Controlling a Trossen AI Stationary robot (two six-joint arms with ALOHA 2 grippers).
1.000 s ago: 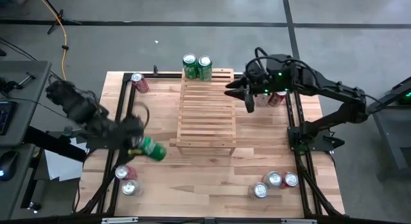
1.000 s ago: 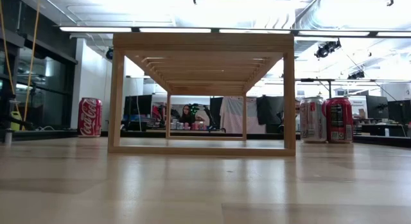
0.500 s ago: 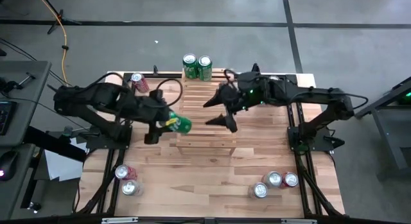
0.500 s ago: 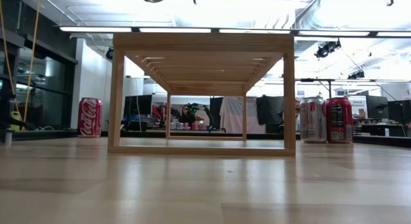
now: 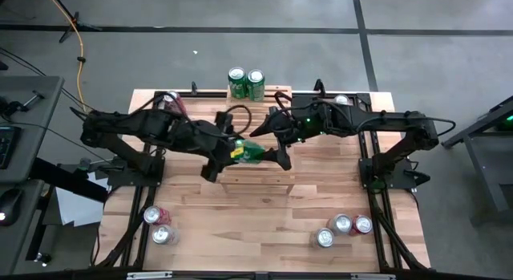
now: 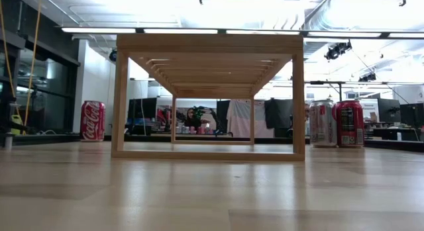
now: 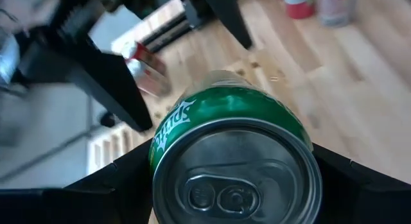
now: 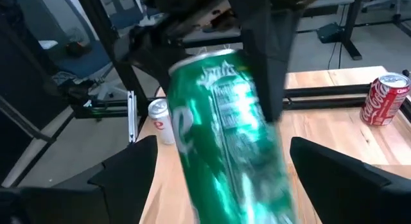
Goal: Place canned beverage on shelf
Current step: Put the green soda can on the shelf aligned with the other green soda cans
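A green can [image 5: 251, 152] hangs tilted above the middle of the slatted wooden shelf [image 5: 260, 174], with my left gripper [image 5: 234, 152] shut on it. The left wrist view shows the can's top with its pull tab [image 7: 234, 185] turned toward the wrist. My right gripper [image 5: 276, 148] reaches in from the right and is open. Its fingers [image 8: 128, 176] stand on either side of the can [image 8: 225, 134]; I cannot tell whether they touch it. The low view shows the shelf [image 6: 205, 42] but neither gripper. My left gripper pinches the green can's side wall [image 7: 160, 137] between its two fingers, near the can's top end. It comes from the table's left, slanting down, with the fingers lying along the can. The can is tilted and lifted clear of the shelf.
Two green cans [image 5: 246, 83] stand on the far end of the shelf. A red can [image 5: 172, 102] is at the far left and another can [image 5: 342, 99] at the far right. More cans stand near left [image 5: 158, 225] and near right [image 5: 343, 229].
My left gripper has carried the green can from the table's near left toward the right and far side, up over the shelf, rolling so the can turned about. My right gripper has moved left and down over the shelf until its fingers flank the can.
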